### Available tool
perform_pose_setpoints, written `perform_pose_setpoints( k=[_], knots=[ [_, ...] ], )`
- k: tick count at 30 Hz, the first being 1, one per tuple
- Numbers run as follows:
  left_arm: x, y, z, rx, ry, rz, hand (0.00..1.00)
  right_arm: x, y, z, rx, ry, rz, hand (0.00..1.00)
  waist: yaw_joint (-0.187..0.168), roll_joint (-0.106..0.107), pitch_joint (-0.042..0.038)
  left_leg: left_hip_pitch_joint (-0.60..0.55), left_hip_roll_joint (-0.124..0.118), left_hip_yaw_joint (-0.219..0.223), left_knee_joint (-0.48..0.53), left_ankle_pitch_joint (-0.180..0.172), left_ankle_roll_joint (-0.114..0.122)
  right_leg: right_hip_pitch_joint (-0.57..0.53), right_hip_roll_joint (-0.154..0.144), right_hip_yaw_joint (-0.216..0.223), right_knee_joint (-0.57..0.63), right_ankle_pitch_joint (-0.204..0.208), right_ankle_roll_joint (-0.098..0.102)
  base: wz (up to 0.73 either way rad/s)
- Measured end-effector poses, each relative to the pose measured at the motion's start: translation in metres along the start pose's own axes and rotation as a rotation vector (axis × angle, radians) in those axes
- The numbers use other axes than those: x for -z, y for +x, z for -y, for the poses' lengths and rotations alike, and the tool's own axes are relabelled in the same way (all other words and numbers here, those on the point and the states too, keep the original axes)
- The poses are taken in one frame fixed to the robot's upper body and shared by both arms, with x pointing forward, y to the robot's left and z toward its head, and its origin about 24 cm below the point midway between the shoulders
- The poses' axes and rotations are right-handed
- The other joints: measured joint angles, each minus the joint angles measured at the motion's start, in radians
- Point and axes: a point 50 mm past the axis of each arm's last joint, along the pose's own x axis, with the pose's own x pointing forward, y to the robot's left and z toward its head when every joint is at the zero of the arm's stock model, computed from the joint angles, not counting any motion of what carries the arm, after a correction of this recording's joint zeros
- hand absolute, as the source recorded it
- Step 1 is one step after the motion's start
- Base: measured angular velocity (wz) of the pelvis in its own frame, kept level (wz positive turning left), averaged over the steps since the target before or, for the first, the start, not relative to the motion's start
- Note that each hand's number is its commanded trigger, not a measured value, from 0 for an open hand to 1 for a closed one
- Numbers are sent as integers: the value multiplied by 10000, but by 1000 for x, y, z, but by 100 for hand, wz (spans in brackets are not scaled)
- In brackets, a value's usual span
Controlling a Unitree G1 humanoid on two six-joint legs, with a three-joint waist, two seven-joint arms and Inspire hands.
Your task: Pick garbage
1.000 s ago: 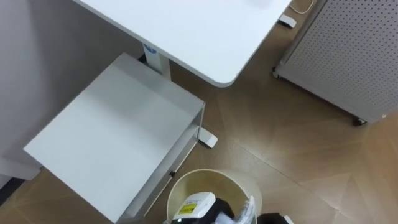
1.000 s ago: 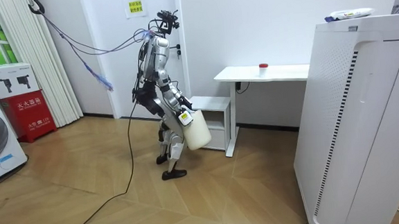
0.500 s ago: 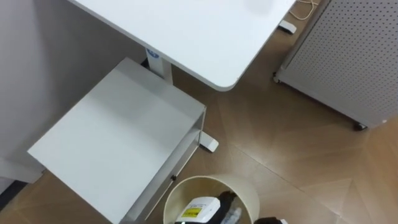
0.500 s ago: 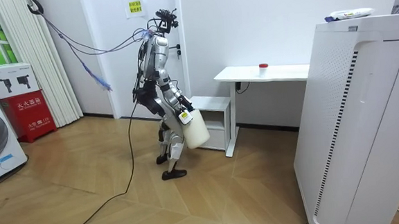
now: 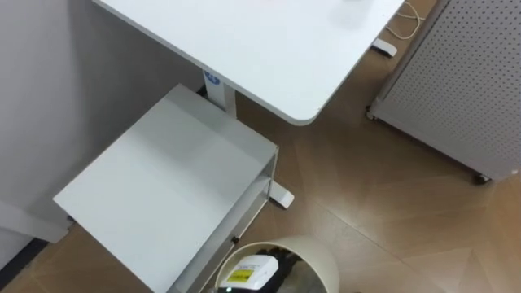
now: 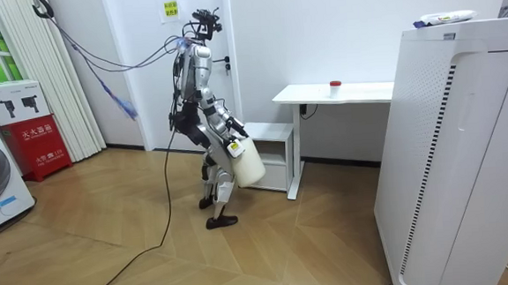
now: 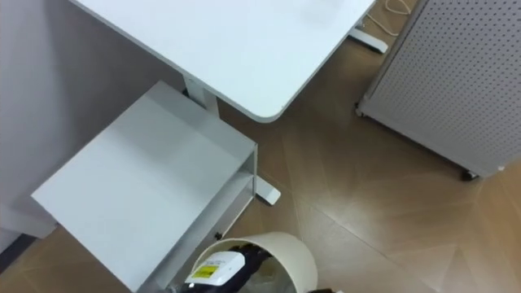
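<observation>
Down at the cream bin (image 5: 316, 252) rim, the left robot hand (image 5: 248, 273) reaches in; grip cannot be told.

White desk (image 5: 260, 49) upper centre; low cabinet (image 5: 163, 191) left; wood floor (image 5: 399, 212) lower right; perforated panel (image 5: 464, 73) upper right; white wall (image 6: 336, 31) behind.

The white desk (image 5: 260, 49) and low shelf (image 5: 163, 187) block the left, the big white box (image 5: 456, 81) (full of little holes) blocks the right, and open floor (image 5: 383, 195) lies between.
</observation>
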Motion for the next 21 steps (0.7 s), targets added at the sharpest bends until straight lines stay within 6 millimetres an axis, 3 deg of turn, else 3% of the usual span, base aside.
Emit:
perform_pose_setpoints(
  k=[7, 9, 11, 15, 17, 19, 21],
  knots=[
    [-1, -7, -13, -396, 97, 507, 0, 17, -6, 20, 548, 790, -680, 100, 198, 203, -25, 1555, -138, 203, -750, 1, -13, 1447, 95, 134, -783, 167, 179, -7],
    [-2, -8, -16, -622, -34, 560, 0, 23, -8, 24, 787, 1099, -828, 100, 211, 209, -25, 2075, -157, 446, -1007, -10, 5, 1807, 136, 295, -1039, 231, 279, -21],
    [-6, -8, -20, -776, -13, 793, 0, 26, -10, 29, 1074, 1371, -931, 100, 170, 319, -99, 2464, -180, 555, -1280, -22, 16, 2187, 213, 383, -1430, 369, 362, -28],
    [-12, -16, -37, -1899, -428, 1378, 0, 38, -17, 35, 1415, 1570, -1216, 100, 198, 220, -164, 3457, -196, 1239, -1874, -30, 29, 2786, 326, 820, -2002, 608, 485, -45],
    [-4, -24, -35, -2144, -773, 1055, 0, 41, -19, 37, 1480, 1645, -1282, 100, 220, 170, -192, 4040, -158, 1591, -2138, -66, -36, 3087, 382, 791, -2128, 732, 466, -66],
    [8, -33, -32, -2299, -982, 599, 0, 46, -22, 36, 1471, 1627, -1384, 100, 195, 64, -316, 4484, -144, 1818, -2311, -167, -172, 3311, 412, 599, -2284, 789, 398, -51],
    [13, -38, -34, -2653, -1057, 443, 0, 51, -26, 37, 1626, 1868, -1409, 100, 209, -32, -347, 4743, -55, 1990, -2387, -218, -232, 3487, 486, 488, -2424, 864, 344, -35]
  ],
)
